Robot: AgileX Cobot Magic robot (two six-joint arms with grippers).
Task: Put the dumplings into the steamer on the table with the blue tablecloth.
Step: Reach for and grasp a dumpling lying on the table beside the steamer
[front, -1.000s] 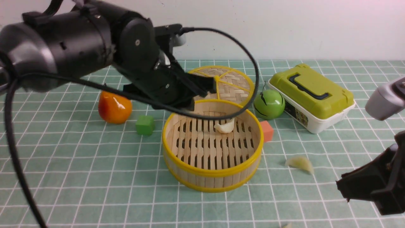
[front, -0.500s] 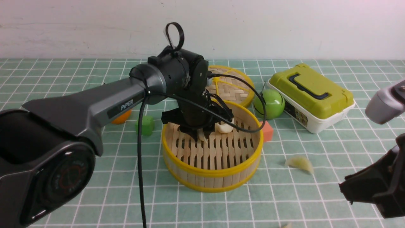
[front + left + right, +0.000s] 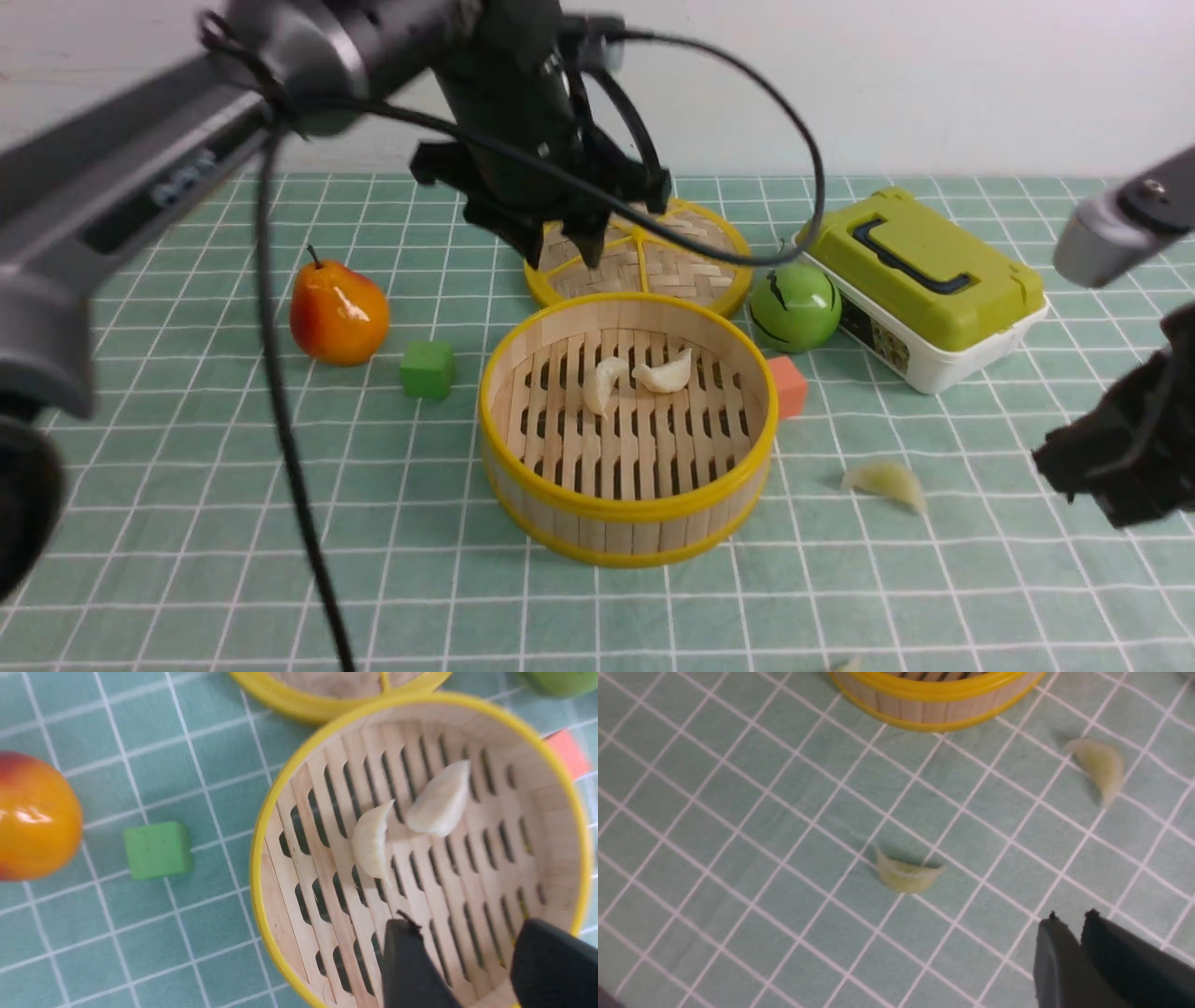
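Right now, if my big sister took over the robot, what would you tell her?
Left gripper: open, empty, high above the steamer.
Right gripper: almost shut, empty, over the tablecloth.
Done: two dumplings lie in the steamer.
Left: two more lie on the tablecloth, one to the steamer's right, one nearer the robot.

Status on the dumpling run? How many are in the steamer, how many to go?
Done: two dumplings lie on the slats of the steamer. In hand: nothing. The left gripper hangs open and empty above it; the right gripper is nearly closed and empty. Left: two on the blue tablecloth, one right of the steamer, one nearer the robot.
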